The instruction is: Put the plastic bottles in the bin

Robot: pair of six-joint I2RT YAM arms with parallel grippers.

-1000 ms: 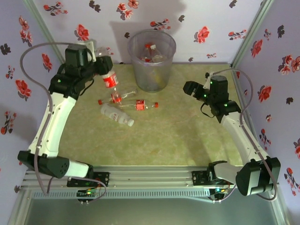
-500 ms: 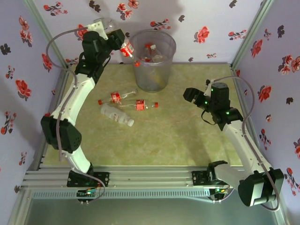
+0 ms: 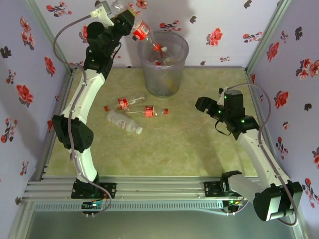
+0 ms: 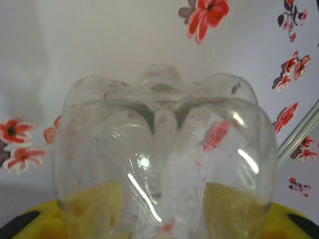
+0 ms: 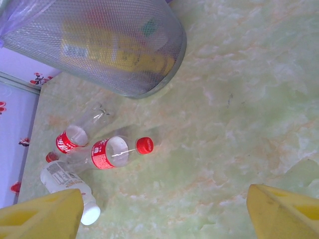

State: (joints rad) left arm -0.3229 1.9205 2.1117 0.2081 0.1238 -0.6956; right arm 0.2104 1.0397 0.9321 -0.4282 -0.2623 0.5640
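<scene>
We see the green marbled worktop (image 3: 199, 149), with the bin (image 3: 162, 82) upright at its back edge. The bin holds several bottles, a yellow bottle (image 5: 117, 52) among them. The left arm (image 3: 82, 99) reaches high above the bin's left rim, its jaws clamped on a clear red-labelled bottle (image 3: 142, 31) that tilts toward the opening. The right arm (image 3: 251, 144) hovers over the worktop's right side, jaws apart and holding nothing. Near the bin's front left, three more lie on the worktop: a white bottle (image 3: 124, 122), a red-capped clear bottle (image 3: 149, 110) and another clear bottle (image 3: 124, 103).
</scene>
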